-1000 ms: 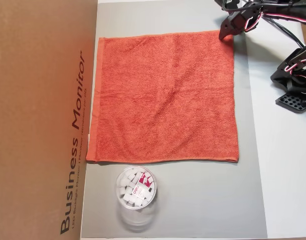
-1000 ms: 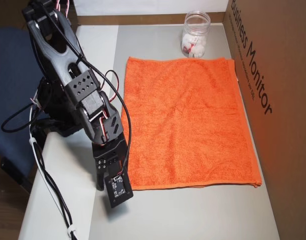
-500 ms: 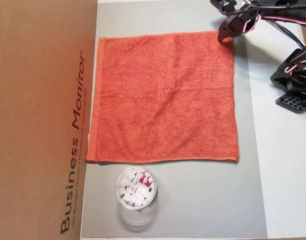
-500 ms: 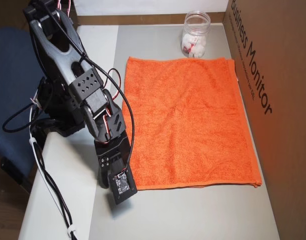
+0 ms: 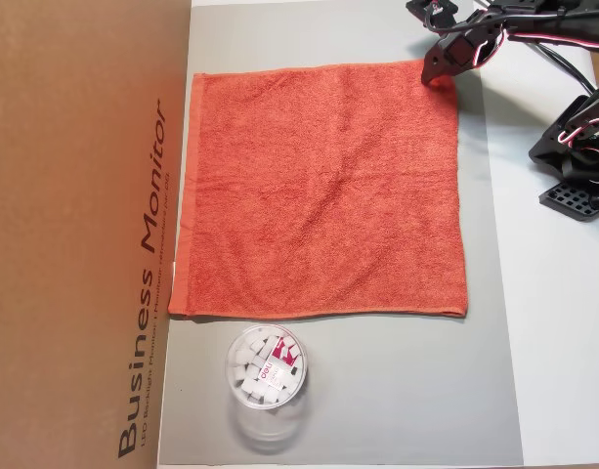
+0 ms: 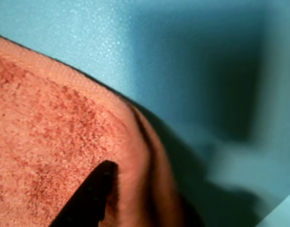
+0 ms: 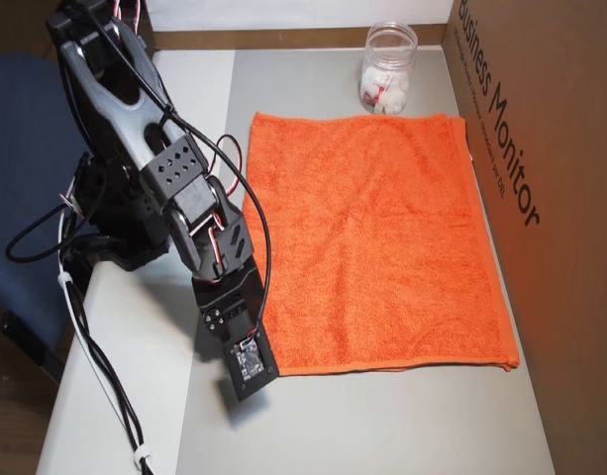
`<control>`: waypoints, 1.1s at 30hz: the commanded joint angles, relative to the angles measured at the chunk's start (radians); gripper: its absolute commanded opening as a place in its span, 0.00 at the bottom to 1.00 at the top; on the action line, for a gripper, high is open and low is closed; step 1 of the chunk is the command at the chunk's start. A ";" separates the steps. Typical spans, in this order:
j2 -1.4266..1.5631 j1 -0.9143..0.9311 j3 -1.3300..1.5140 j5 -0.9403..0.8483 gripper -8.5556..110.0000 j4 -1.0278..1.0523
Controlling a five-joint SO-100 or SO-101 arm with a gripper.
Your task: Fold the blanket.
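The blanket (image 5: 323, 191) is soft, light and floppy; its far right corner suits pinching. Whether the fingers (image 6: 88, 198) there are spread, I cannot tell.

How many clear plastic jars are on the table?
1. The clear plastic jar holding white pieces stands on the grey mat, just beyond one edge of the orange-red terry towel.

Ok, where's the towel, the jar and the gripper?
towel (image 5: 323, 191): an overhead view, middle of the cloth.
jar (image 5: 266, 368): an overhead view, its round top.
gripper (image 5: 436, 70): an overhead view, tip over the towel's corner.
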 commanded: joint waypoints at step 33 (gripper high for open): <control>0.489 0.124 0.183 -0.209 0.07 0.044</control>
